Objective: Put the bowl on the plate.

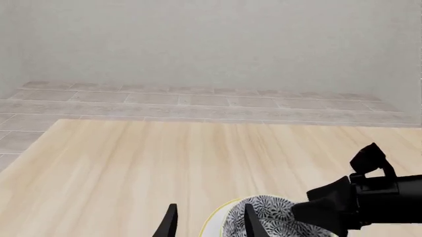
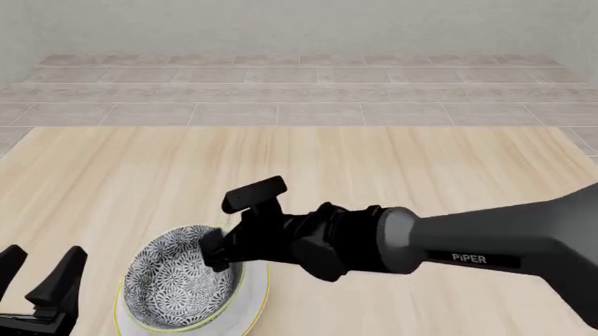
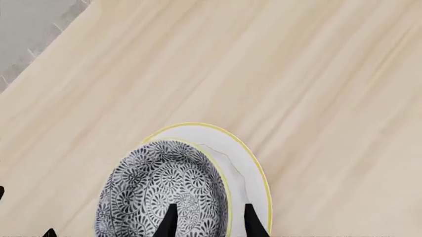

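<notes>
At the front view's lower left, the left tool [image 2: 38, 280] stood open and empty. Just right of it, the deep black-and-white floral bowl [image 2: 178, 280] sat on the white gold-rimmed round plate [image 2: 252, 297] on the pale wooden tabletop [image 2: 421, 168]. The right tool [image 3: 207, 222] straddled the bowl's rim; whether it gripped was unclear.

Light wood table [image 2: 393, 161], pale grain running lengthwise, fills foreground in front view; beyond its far edge, grey-beige tiled floor [image 2: 280, 91] in brick-like rows; behind that, plain pale grey wall [image 2: 299, 24]; tiles also visible at table corner, right wrist view.
</notes>
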Motion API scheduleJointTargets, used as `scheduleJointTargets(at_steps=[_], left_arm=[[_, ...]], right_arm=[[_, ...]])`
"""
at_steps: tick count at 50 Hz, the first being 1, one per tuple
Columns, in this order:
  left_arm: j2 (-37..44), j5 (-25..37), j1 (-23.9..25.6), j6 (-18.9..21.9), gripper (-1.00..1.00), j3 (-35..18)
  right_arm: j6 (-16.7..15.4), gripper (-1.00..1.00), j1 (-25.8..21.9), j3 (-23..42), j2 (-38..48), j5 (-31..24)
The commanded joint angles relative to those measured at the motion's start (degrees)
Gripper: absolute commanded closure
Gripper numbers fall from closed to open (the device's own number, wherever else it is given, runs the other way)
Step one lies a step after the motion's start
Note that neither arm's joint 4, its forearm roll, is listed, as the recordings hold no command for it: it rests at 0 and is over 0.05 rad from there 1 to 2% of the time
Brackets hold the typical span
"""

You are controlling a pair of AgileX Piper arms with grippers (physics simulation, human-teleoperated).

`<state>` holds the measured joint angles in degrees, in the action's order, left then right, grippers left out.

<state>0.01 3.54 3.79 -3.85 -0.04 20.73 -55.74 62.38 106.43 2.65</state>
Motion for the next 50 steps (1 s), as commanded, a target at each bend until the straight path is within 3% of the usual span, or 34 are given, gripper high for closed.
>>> scheduleJointTargets(at_steps=[1,23,50], left_arm=[[0.0,-0.07,0.27,0.11,-1.0,-0.03],[0.0,-0.11,1.07,0.49,-1.0,-0.05],[0.0,0.35,2.18,0.84,-1.0,-1.13]], right_arm=[[-1.64,-1.0,0.47,0.32,-3.24,-2.68],[-4.81,-1.0,3.0,-0.15,-11.63,-7.3],[-4.42,-1.0,2.55,-5.99,-22.01,-6.27]])
